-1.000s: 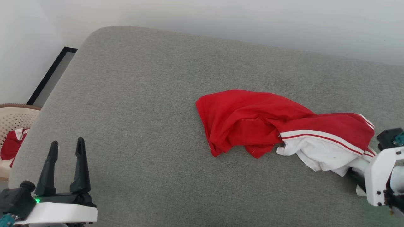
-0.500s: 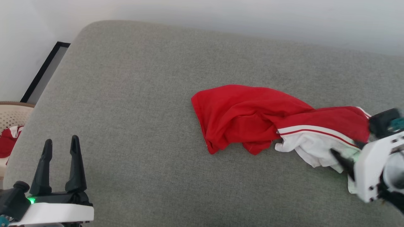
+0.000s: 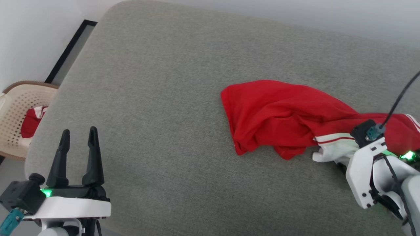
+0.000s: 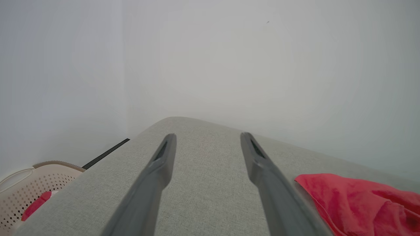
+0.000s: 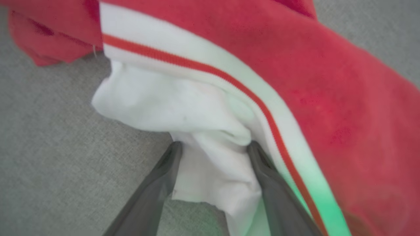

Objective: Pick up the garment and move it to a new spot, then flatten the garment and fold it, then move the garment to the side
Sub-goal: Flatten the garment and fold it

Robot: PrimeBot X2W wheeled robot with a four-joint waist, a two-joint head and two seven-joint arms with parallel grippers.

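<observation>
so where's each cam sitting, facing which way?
Head: on the robot's head, looking down at the grey cushion and garment; left gripper lower left, right arm's white wrist lower right.
Left wrist: low over the cushion, facing the wall; own open fingers.
Right wrist: above the garment's white sleeve; right gripper open, straddling it.
Shared: head and left wrist both catch the beige basket and the garment's red end.

1. The grey upholstery (image 3: 164, 98) is lit softly and evenly — shadows are kept faint.
2. The garment (image 5: 249, 72) is rendered soft up close; a green glow is cast on its trim.
3. The left gripper (image 4: 207, 139) is blurred toward the bottom edge.
</observation>
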